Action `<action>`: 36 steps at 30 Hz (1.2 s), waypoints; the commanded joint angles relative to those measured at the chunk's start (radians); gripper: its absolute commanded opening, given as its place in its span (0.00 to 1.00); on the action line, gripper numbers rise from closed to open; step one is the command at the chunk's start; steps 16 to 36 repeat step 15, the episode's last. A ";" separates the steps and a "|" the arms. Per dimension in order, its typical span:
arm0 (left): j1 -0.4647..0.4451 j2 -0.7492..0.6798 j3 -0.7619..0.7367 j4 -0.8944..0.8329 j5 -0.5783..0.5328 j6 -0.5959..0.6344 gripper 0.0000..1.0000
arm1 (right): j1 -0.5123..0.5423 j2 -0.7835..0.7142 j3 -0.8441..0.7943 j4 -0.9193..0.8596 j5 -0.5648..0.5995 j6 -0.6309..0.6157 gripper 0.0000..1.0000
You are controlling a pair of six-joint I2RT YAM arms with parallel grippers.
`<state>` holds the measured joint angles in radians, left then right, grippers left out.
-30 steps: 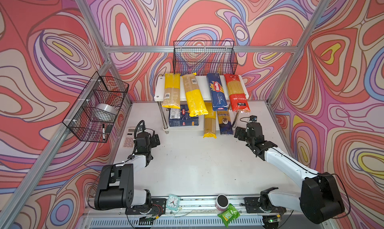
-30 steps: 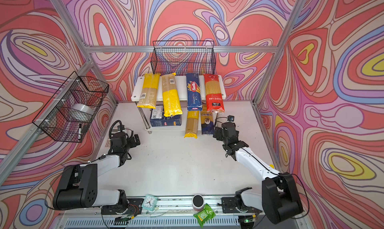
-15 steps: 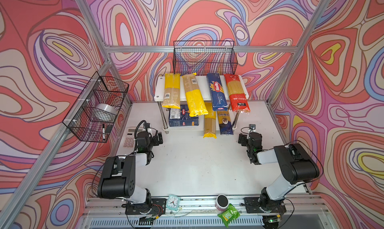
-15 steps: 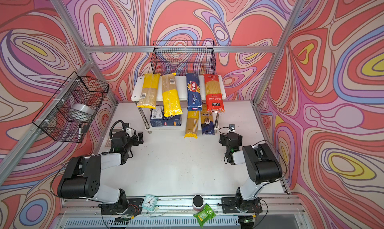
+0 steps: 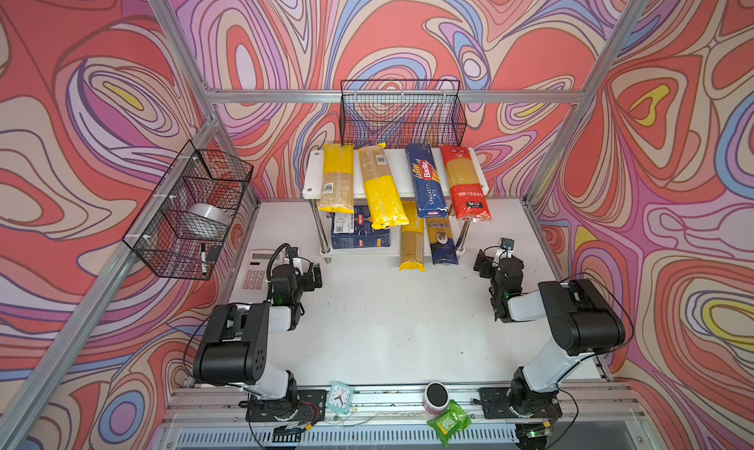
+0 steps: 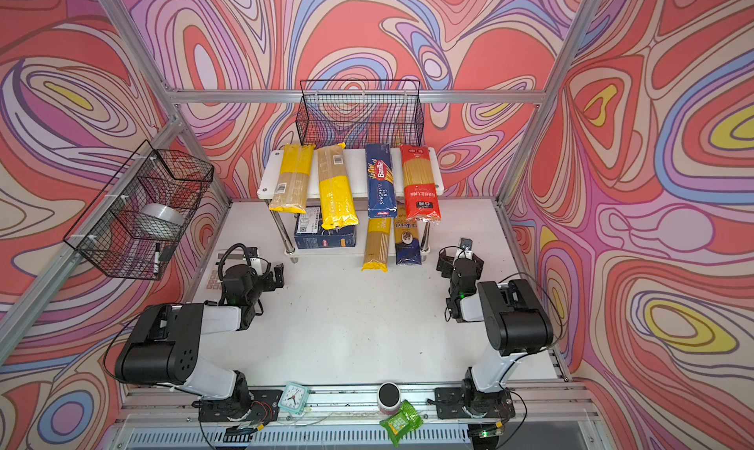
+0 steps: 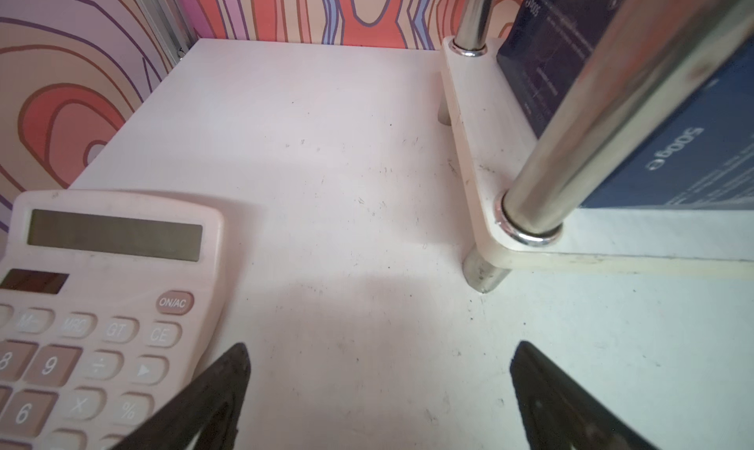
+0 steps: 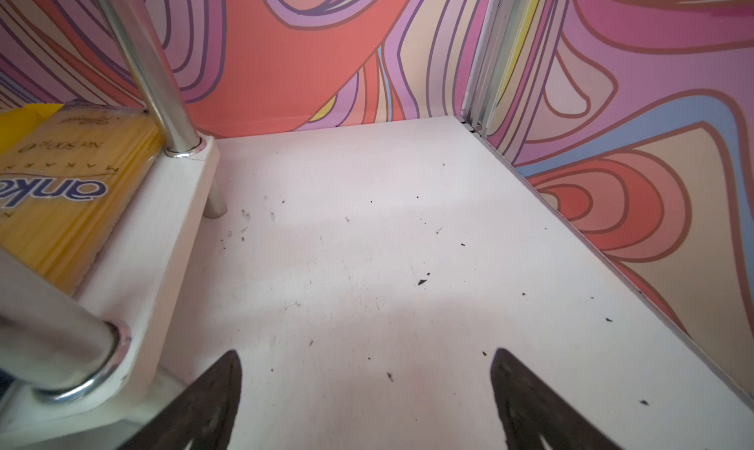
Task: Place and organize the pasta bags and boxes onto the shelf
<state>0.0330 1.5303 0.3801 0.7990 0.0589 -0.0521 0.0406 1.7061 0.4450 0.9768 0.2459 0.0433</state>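
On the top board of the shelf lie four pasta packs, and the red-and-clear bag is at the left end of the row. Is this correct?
Not quite. The red-and-clear bag is at the right end of the row, as both top views show. The count of four on the top board of the shelf is right.

Top board: on the shelf [image 5: 313, 178] you have three bags [image 5: 381, 191] and the Spaghetti box [image 5: 425, 180] side by side, the box third from left.
Lower board: the cartons [image 5: 359, 236] sit left, two more bags [image 5: 411, 244] to their right.
Table: your calculator [image 5: 256, 270] lies left of the shelf.
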 commanded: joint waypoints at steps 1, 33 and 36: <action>-0.003 0.004 -0.004 0.070 -0.015 0.014 1.00 | -0.001 0.008 0.008 0.014 -0.009 0.000 0.98; -0.004 0.006 -0.009 0.089 -0.014 0.013 1.00 | -0.001 0.009 0.009 0.014 -0.011 0.000 0.98; -0.004 0.006 -0.009 0.089 -0.014 0.013 1.00 | -0.001 0.009 0.009 0.014 -0.011 0.000 0.98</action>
